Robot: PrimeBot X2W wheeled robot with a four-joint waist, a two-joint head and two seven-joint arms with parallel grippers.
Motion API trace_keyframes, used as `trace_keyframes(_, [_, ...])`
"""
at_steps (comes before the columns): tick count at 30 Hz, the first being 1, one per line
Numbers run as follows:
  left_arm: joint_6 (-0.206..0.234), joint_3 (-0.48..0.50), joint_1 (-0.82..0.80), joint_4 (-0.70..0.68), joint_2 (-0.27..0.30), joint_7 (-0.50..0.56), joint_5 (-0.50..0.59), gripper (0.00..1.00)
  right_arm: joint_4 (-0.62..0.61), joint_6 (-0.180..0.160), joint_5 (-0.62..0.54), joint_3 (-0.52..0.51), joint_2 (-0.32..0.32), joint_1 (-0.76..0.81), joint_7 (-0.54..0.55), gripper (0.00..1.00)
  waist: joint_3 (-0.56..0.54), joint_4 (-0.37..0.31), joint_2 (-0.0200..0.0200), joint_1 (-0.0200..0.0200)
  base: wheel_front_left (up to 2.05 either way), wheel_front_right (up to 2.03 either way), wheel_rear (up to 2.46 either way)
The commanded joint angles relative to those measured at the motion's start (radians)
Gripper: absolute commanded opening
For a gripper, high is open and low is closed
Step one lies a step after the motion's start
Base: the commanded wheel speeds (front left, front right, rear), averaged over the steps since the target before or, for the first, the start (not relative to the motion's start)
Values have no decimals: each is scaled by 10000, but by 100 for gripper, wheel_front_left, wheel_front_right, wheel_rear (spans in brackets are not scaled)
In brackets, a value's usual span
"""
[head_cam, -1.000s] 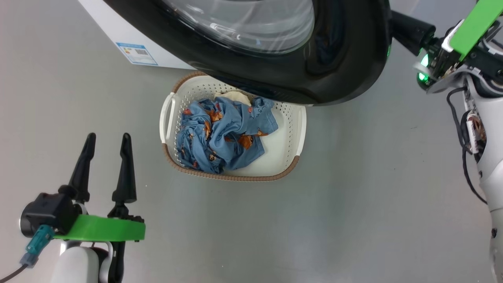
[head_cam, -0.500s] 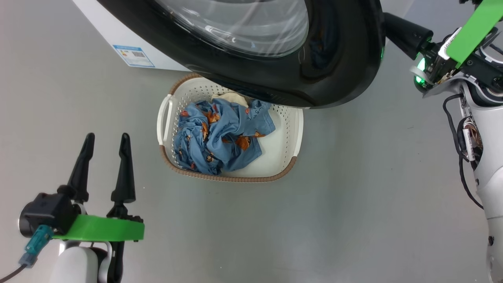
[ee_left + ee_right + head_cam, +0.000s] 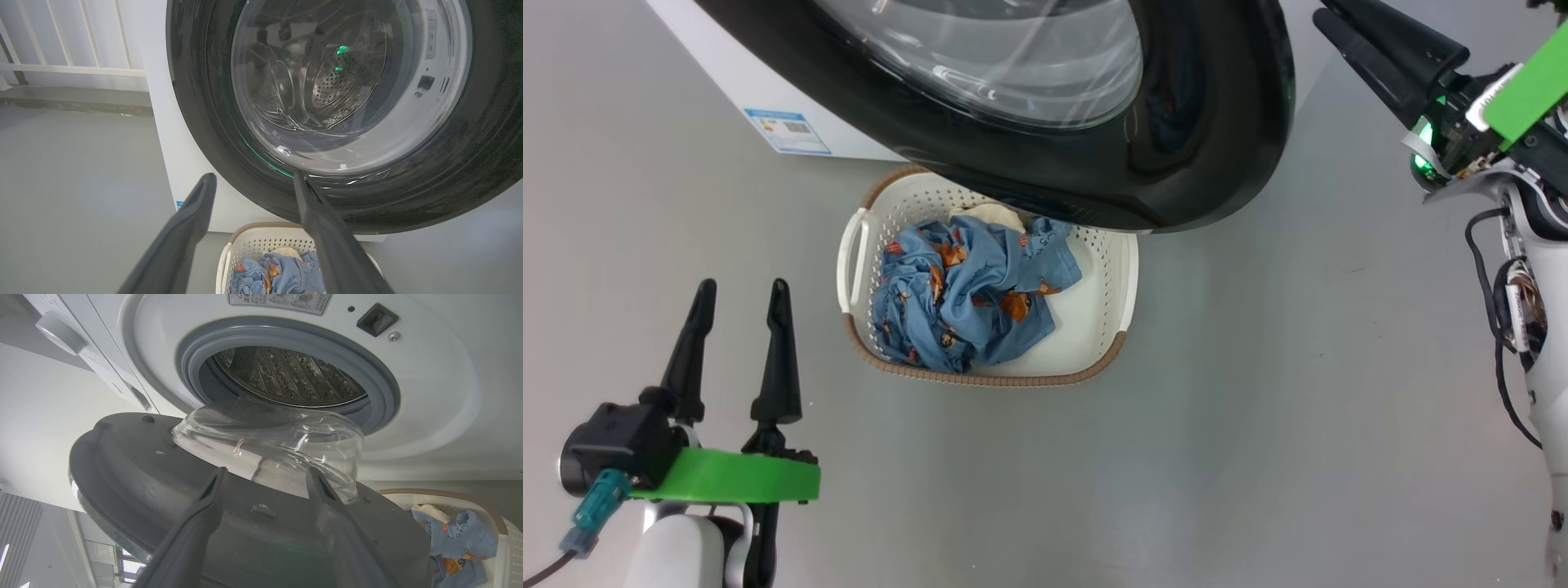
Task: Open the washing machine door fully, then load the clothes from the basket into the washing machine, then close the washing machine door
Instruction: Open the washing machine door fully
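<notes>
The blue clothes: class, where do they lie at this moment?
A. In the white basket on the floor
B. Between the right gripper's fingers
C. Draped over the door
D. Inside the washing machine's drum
A: the blue clothes lie bunched in the basket, which stands on the floor, partly under the open door.

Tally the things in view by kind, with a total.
washing machine: 1
washing machine door: 1
basket: 1
heap of clothes: 1
pincers: 2, left pincer and right pincer, both open
Total: 6
</notes>
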Motion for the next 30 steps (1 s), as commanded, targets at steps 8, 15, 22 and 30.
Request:
trace_keyframes(8, [-33,391,236,-175,302,-80,59,100,-2208,31,-456,-132,-153,1329,-730,100,-224,-239,0,0,0,0,0])
trace_keyframes(15, [-33,472,373,-222,316,-80,88,100,-4319,31,-916,-270,-294,2648,-1814,100,-400,-388,0,0,0,0,0])
trace_keyframes(22, [-33,516,523,-269,288,-80,98,100,-6123,31,-1098,-158,-286,4226,-2834,100,-520,-481,0,0,0,0,0])
trace_keyframes(30, [-33,599,681,-308,286,-80,119,100,-7860,31,-2353,803,-858,5928,-4905,100,-631,-669,0,0,0,0,0])
